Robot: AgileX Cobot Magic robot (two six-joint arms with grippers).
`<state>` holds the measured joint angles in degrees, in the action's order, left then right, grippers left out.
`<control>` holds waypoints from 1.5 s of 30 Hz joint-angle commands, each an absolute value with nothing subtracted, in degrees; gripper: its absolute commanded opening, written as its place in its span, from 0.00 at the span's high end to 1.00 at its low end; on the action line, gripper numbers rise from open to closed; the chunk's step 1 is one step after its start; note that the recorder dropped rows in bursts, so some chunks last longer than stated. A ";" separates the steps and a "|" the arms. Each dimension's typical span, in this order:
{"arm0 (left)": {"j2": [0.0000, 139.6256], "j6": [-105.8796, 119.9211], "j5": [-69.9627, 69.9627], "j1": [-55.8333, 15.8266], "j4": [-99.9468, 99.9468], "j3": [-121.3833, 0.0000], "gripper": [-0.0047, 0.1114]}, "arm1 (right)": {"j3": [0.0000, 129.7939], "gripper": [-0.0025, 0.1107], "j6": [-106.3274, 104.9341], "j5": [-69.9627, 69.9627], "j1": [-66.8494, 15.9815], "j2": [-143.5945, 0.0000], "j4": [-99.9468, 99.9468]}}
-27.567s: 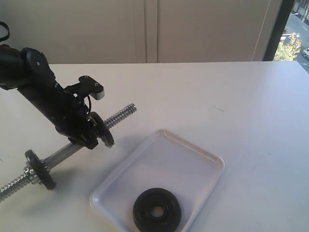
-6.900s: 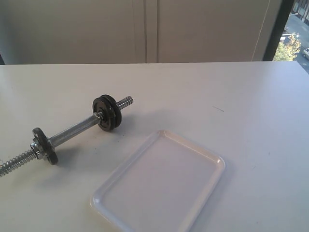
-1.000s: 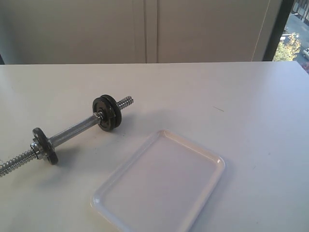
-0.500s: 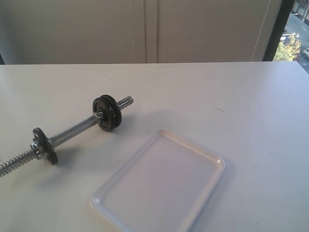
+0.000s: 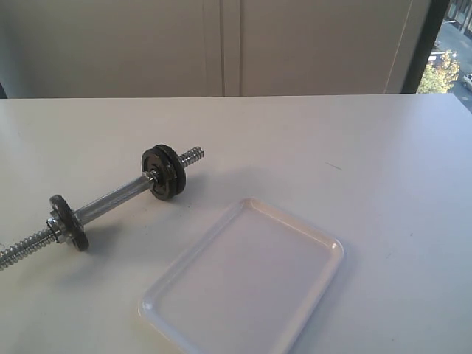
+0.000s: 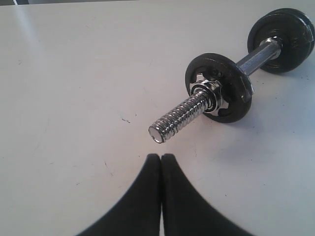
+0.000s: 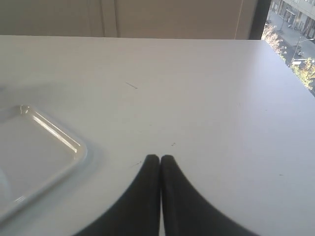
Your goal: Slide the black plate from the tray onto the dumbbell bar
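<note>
The dumbbell bar [image 5: 110, 200] lies slantwise on the white table, left of the tray [image 5: 295, 220], which holds nothing. Two dark discs stand pressed together on the bar's far threaded end; the outer one is the black plate [image 5: 171, 169]. A single disc [image 5: 70, 221] with a silver nut sits near the other end. In the left wrist view my left gripper [image 6: 161, 157] is shut and empty, its tips just short of the bar's [image 6: 179, 118] threaded end. My right gripper [image 7: 160, 158] is shut and empty over bare table beside the tray's corner [image 7: 74, 142]. Neither arm shows in the exterior view.
The white table [image 5: 332, 140] runs back to a pale wall, with a window strip [image 5: 450, 66] at the far right. The single disc [image 6: 219, 88] and the stacked pair [image 6: 283, 39] show in the left wrist view.
</note>
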<state>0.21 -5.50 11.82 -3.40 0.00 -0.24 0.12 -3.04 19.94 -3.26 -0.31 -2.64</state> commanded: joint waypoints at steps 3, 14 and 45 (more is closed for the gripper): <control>0.00 -5.60 12.03 -3.83 0.00 0.00 0.96 | 0.00 0.98 -0.89 19.53 -1.24 0.00 -2.82; 0.00 -5.60 12.03 -3.83 0.00 0.00 0.96 | 0.00 0.98 -0.89 19.25 -2.23 0.00 -2.82; 0.00 -5.60 12.03 -3.83 0.00 0.00 0.96 | 0.00 0.98 -0.89 19.16 -6.24 0.00 -2.82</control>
<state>0.21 -5.50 11.82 -3.40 0.00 -0.24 0.12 -1.15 19.82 -6.06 -0.31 -2.75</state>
